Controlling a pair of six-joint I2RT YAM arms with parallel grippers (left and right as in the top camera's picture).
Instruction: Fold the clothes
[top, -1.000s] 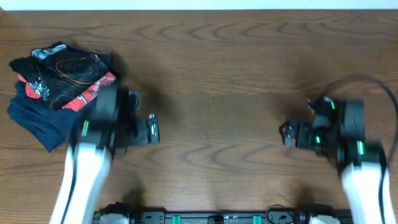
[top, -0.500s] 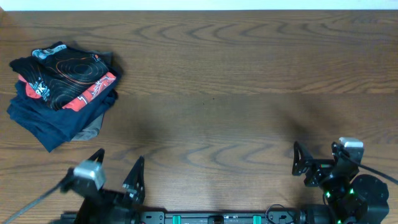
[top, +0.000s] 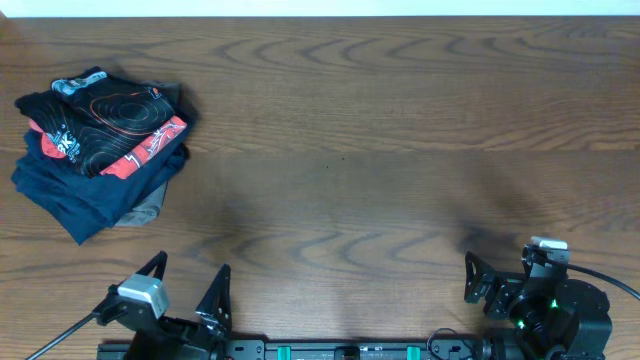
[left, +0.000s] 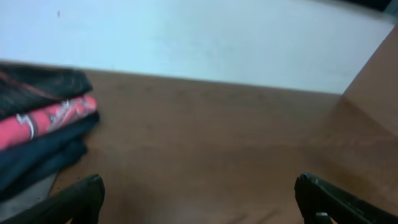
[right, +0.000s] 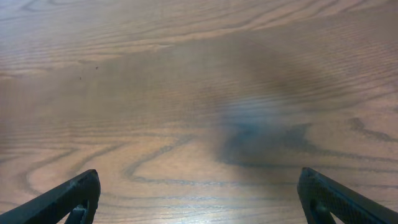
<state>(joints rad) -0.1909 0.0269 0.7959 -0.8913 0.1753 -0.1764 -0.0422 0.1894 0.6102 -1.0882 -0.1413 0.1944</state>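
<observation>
2 arms have pulled back to the near edge of the counter (top: 400, 110), the left end effector (top: 188, 275) and right end effector (right: 199, 196) both open, empty. The black garment (top: 115, 108) lies folded atop the far-left pile (top: 70, 195), so folding looks finished.

Robotics lab bench, no home setting: bare wood-grain table (top: 400, 120), plain pale wall (left: 199, 37) behind, equipment rail (top: 340, 351) w/ green LEDs along near edge, black cable (top: 612, 273), left gripper (left: 199, 183) & right gripper (right: 198, 177) at the table.
</observation>
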